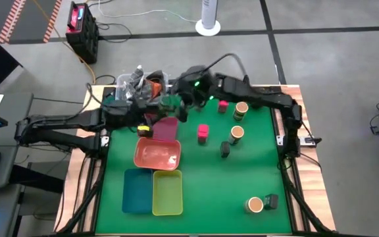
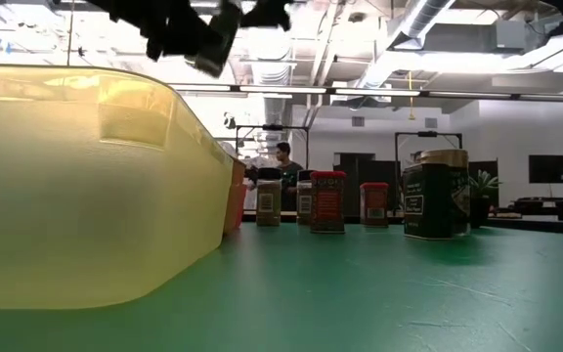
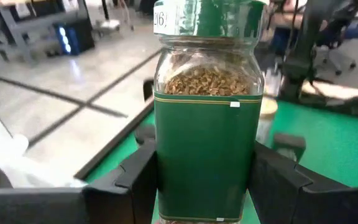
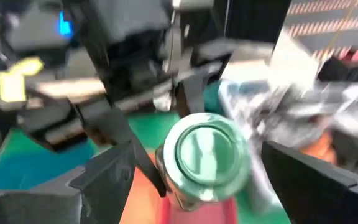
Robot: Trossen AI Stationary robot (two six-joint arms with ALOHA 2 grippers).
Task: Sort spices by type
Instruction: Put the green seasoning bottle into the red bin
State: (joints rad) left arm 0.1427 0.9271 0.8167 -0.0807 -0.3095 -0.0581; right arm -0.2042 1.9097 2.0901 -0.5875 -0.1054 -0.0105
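Note:
A jar with a green label and green lid (image 3: pixel 207 124), brown spice showing at its shoulder, sits in my left gripper (image 3: pixel 207 180) near the table's far edge (image 1: pixel 170 103). My right gripper (image 4: pixel 201 158) hovers open over it (image 1: pixel 185 97), a finger on each side of the green lid (image 4: pixel 207 155) without touching. Standing on the green mat are two magenta boxes (image 1: pixel 223 105) (image 1: pixel 202 133), three tan-topped jars (image 1: pixel 241 110) (image 1: pixel 236 133) (image 1: pixel 254 205) and two small dark containers (image 1: pixel 225 150) (image 1: pixel 272 201). My left gripper pinches the jar between its two fingers (image 3: pixel 138 177), which lie on opposite sides of the lower part of the green-labelled body (image 3: pixel 166 174). The fingers come in level, from the table's left. The jar stands upright in the hold, over the far end of the pink tray.
Four trays lie left of centre: pink (image 1: pixel 166 129), salmon (image 1: pixel 156 155), teal (image 1: pixel 137 191) and yellow-green (image 1: pixel 167 193); the last fills the low view's left (image 2: pixel 76 186). A clear bin of clutter (image 1: pixel 140 82) sits at the far edge. A person (image 2: pixel 283 156) is in the room behind.

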